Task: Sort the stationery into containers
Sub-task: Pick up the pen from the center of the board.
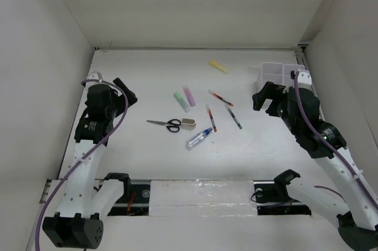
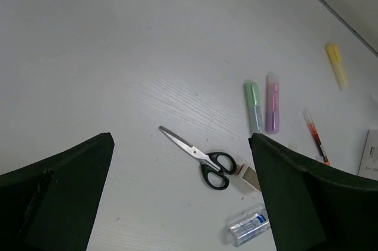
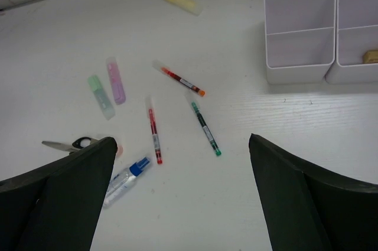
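Observation:
The stationery lies loose mid-table: black-handled scissors (image 1: 165,124), a beige block (image 1: 188,123), a clear blue-capped bottle (image 1: 199,138), green (image 1: 181,101), pink (image 1: 189,95) and yellow (image 1: 218,67) highlighters, two red pens (image 1: 220,98) (image 1: 211,118) and a green pen (image 1: 234,117). Two white bins (image 1: 273,74) (image 1: 293,72) stand at the back right. My left gripper (image 1: 126,93) hovers open and empty left of the scissors (image 2: 198,156). My right gripper (image 1: 264,98) hovers open and empty just in front of the bins (image 3: 298,23), right of the green pen (image 3: 205,128).
White walls close the table on the left, back and right. The right bin (image 3: 357,26) holds a small beige piece (image 3: 370,56) in its near compartment. The arm bases and a taped strip (image 1: 201,195) lie along the near edge.

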